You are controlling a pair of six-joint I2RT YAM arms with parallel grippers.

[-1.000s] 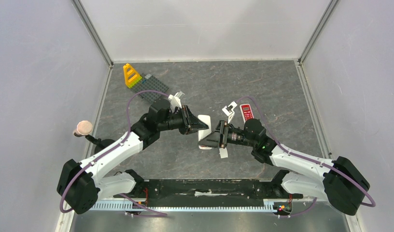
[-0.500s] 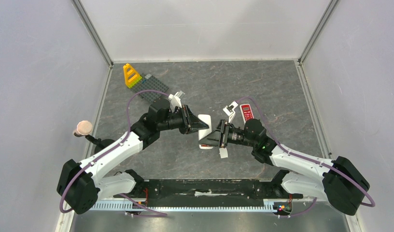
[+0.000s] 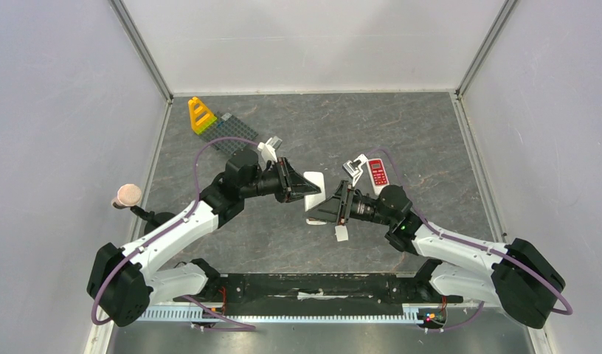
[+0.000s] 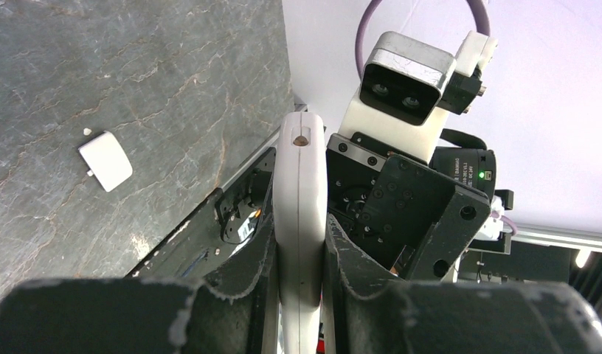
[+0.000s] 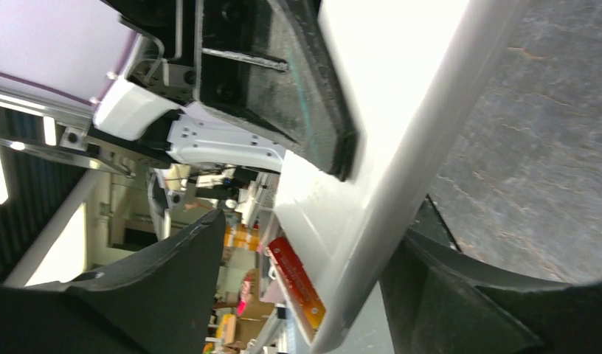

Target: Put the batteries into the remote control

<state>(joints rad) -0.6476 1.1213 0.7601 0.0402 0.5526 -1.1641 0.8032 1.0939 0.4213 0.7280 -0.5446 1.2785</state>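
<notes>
A white remote control [image 3: 313, 180] hangs above the table's middle, and my left gripper [image 3: 305, 187] is shut on it. In the left wrist view the remote control [image 4: 301, 192] stands edge-on, clamped between both fingers. My right gripper [image 3: 326, 212] is open around its lower end. In the right wrist view the remote control [image 5: 401, 140] lies against the right finger [image 5: 460, 295], and a gap separates it from the left finger [image 5: 158, 280]. A red-orange battery [image 5: 299, 291] sits in its open compartment. The white battery cover [image 3: 341, 234] lies on the table.
A red remote [image 3: 378, 172] lies right of centre behind my right arm. A yellow block [image 3: 201, 115] and a grey studded plate [image 3: 232, 135] sit at the back left. A pink-topped knob [image 3: 126, 195] stands by the left wall. The cover [image 4: 105, 160] also shows in the left wrist view.
My right gripper has opened wider around the remote's lower end. The left gripper has carried the remote slightly up and to the right.
</notes>
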